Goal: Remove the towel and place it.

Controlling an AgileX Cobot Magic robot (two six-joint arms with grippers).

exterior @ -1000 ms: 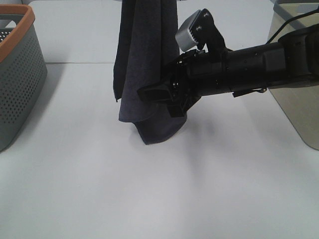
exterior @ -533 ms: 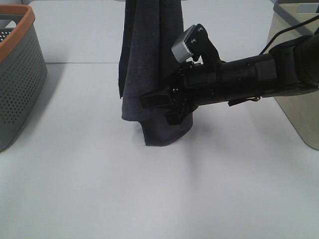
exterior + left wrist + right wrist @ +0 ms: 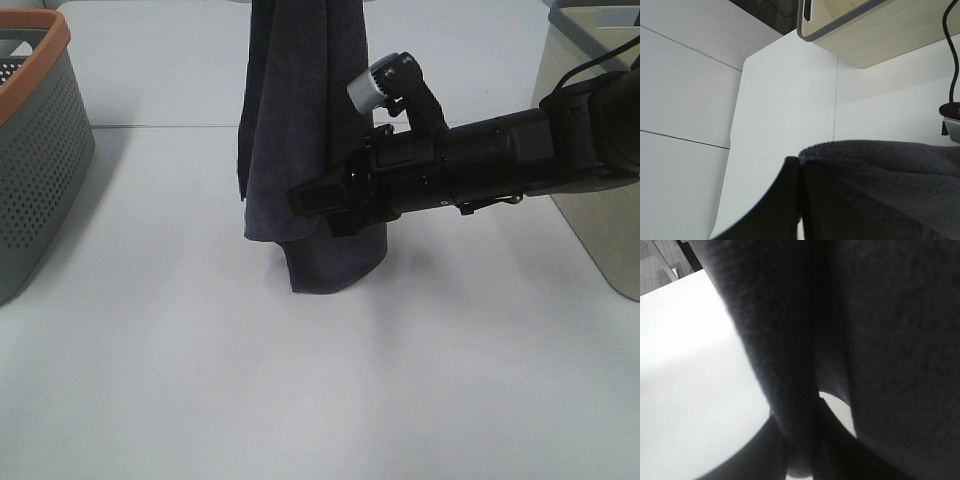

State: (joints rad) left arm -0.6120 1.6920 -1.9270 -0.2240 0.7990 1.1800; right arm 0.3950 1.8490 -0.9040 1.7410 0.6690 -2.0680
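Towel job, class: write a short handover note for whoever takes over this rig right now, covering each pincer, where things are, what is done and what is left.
Left pincer: shut on the towel at its upper edge, out of the high view's frame.
Right pincer: clamped on a fold low on the towel.
Towel: hangs upright over the table; whether its lower end touches is unclear. A grey basket stands at the left edge.
Done: both pincers grip the cloth.
Left: take the towel away and set it down; nothing is placed yet.
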